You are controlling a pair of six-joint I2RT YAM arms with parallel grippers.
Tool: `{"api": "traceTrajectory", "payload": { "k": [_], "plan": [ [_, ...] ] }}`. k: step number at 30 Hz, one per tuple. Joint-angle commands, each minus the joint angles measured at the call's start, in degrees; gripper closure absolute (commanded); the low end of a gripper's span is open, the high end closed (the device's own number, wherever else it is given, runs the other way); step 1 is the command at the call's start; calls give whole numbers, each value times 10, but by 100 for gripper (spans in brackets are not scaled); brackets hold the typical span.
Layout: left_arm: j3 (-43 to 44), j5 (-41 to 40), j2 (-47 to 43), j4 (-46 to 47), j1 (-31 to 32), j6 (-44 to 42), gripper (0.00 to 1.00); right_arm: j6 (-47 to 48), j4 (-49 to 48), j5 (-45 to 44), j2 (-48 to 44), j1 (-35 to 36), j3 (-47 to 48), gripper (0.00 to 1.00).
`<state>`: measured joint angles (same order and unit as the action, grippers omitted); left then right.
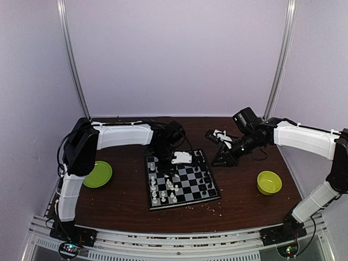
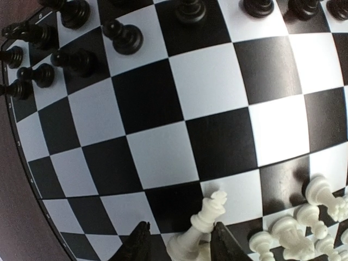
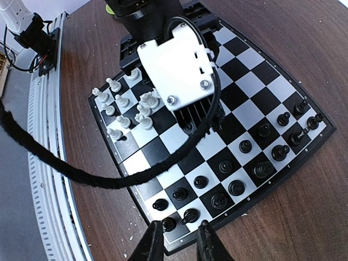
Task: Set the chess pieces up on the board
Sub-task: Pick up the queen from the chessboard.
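The left gripper (image 2: 179, 246) reaches steeply down over the glossy checkered board (image 1: 193, 188) on the table (image 1: 130, 206), jaws straddling a tilted white chessman (image 2: 202, 222), grip unclear; the right gripper (image 3: 176, 242) hovers beside the black pieces (image 3: 245, 145), jaws slightly apart, empty

The board (image 1: 191, 189) is checked in black and light grey, with a thin black rim. The white men (image 2: 206, 215) are a creamy white and the black men (image 2: 124, 37) a glossy black. The worktop (image 1: 239, 204) is dark reddish-brown with a wood grain. The plate (image 1: 98, 174) is lime green, and the bowl (image 1: 269, 182) is a yellower green. The left arm (image 1: 122, 135) and right arm (image 1: 304, 138) have white shells and black joints. The cable (image 3: 81, 174) is black. The walls (image 1: 174, 54) are pale lilac.
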<state>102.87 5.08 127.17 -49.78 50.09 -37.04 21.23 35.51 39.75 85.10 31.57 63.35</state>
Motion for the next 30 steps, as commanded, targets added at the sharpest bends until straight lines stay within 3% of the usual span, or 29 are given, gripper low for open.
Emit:
{"api": "traceTrajectory", "payload": {
  "k": [1, 15, 30],
  "plan": [
    [26, 0, 20, -1, 7, -10, 61, 6, 10, 10, 5, -5, 9, 78],
    [-4, -30, 4, -1, 8, -5, 61, 7, 12, 11, 9, -9, 10, 78],
    [9, -41, 13, -15, 8, -4, 72, 5, 15, 14, 8, -10, 13, 78]
  ]
}}
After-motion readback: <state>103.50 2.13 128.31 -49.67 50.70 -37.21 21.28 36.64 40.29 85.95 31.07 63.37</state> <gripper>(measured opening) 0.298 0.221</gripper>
